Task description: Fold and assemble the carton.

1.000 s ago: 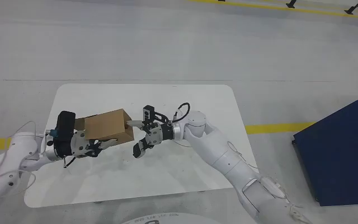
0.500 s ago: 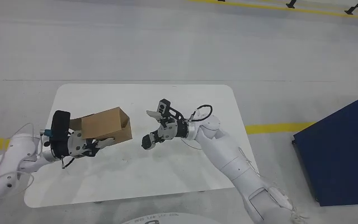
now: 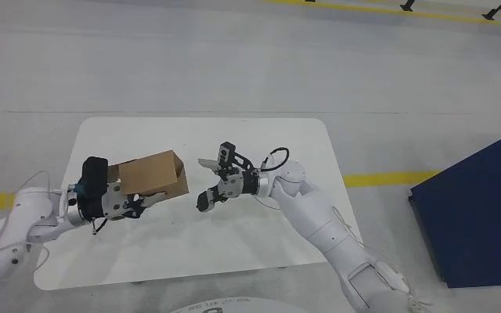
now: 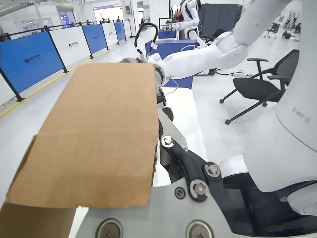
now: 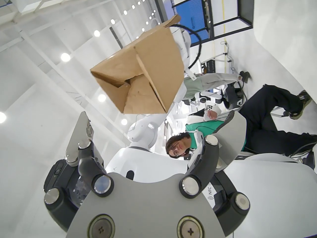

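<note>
We're clamping the left gripper (image 3: 131, 205) on the left end of the carton (image 3: 149, 174), holding it up over the left half of the white table (image 3: 258, 235). We're seeing plain matte brown cardboard, squared into a box, the end flaps facing the right gripper (image 3: 205, 184) folded in but gapping at one corner. Right gripper's metal fingers (image 5: 76, 134) are standing spread wide, near that end, not touching it.

The carton (image 4: 99, 130), a plain brown cardboard panel creased across, sits close in front, held by the left tool (image 4: 158, 134). One metal finger (image 4: 171, 127) lies just beside its edge. Beyond its far edge the right arm (image 4: 198, 55) extends above the white table (image 4: 183, 105), with a black cable (image 4: 146, 35) looping over its wrist. A black chair (image 4: 260, 87) stands farther off.
</note>
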